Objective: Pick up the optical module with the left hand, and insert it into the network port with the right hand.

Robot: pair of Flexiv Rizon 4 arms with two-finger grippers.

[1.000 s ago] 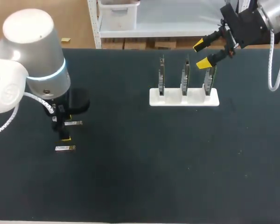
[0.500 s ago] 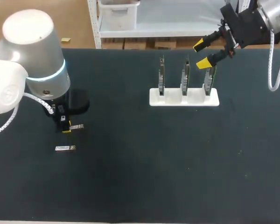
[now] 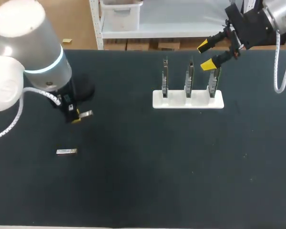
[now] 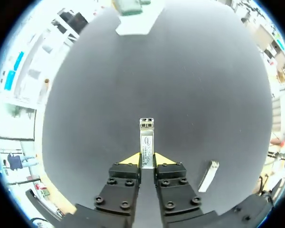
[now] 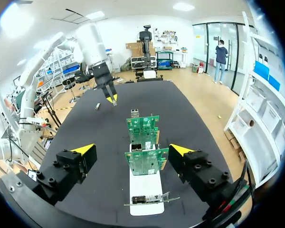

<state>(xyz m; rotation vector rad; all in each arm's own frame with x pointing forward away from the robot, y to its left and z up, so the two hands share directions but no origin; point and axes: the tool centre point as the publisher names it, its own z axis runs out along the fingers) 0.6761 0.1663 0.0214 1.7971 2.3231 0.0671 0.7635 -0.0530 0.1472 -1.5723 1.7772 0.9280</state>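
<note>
1. The left gripper (image 3: 75, 117) is closed narrowly on the optical module (image 3: 86, 114), a slim silver metal bar. Its yellow-tipped black fingers (image 4: 133, 159) pinch the bar's near end from both sides. In the left wrist view the module (image 4: 147, 142) sticks straight out ahead of the gripper (image 4: 147, 159) over the mat.
2. A second module (image 3: 66, 151), the same flat silver shape, lies on the table near the held one, on the near-left side.
3. A white rectangular stand (image 3: 188, 99) sits far right of centre and holds three thin green circuit boards (image 3: 188, 78) upright on edge in a row.
4. In the right wrist view a small grey metal port (image 5: 134, 113) shows on the top edge of the farthest board.
5. The right gripper (image 3: 208, 55) hangs with its fingers spread wide, holding nothing, just above the rightmost board. Seen from its wrist, the boards (image 5: 143, 128) and the stand (image 5: 145, 187) lie ahead between its parted tips (image 5: 133, 150).
6. The table (image 3: 148, 167) is covered in a matte black mat with faint specks.
7. The stand is close to the far edge. The held module is well apart from it, with mat between them.
</note>
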